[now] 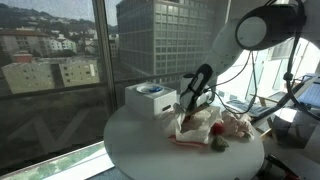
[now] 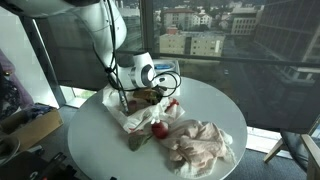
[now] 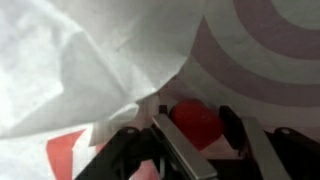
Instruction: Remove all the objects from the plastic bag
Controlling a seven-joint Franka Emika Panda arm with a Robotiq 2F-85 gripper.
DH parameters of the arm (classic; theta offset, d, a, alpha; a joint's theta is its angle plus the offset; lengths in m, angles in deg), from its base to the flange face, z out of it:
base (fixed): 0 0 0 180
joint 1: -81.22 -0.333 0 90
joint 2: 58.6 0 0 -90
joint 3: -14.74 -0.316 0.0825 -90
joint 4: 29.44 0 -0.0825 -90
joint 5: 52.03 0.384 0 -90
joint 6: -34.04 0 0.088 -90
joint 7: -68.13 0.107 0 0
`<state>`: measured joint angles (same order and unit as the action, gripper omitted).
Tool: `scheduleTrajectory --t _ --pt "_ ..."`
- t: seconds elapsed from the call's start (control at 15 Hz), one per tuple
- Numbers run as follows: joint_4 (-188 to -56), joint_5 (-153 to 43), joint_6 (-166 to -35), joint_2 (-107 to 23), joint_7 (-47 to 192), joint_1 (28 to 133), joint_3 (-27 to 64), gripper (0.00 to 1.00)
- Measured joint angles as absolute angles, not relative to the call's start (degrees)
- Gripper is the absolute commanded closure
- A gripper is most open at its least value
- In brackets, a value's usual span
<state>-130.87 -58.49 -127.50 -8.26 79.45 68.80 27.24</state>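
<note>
A white plastic bag with red print (image 1: 192, 130) (image 2: 118, 112) lies crumpled on the round white table (image 1: 140, 145) (image 2: 215, 105). My gripper (image 1: 187, 113) (image 2: 124, 99) reaches down into the bag. In the wrist view the bag's wall (image 3: 90, 60) fills the frame, and my gripper (image 3: 205, 125) has its two fingers pressed against both sides of a small round red object (image 3: 195, 120) inside the bag. Outside the bag lie a red fruit (image 1: 216, 128) (image 2: 158, 130) and a greenish item (image 1: 220, 143).
A white box with a white plate and a blue item on top (image 1: 150, 97) (image 2: 146, 72) stands at the table's edge by the window. A crumpled pale cloth (image 1: 238, 124) (image 2: 200, 146) lies beside the bag. Cables and equipment (image 1: 250, 100) sit near the arm's base.
</note>
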Motion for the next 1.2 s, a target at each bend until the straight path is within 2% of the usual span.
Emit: scheduleTrajectory --t 0.27,0.8,1.2 --pt "-131.34 -58.49 -116.83 -11.03 81.94 66.03 27.95 0.71" --pt "-137.27 -59.25 -94.3 -27.98 88.1 65.23 23.77 0.71" --pt "-145.89 -63.02 -92.7 -40.57 99.5 66.11 23.47 0.71"
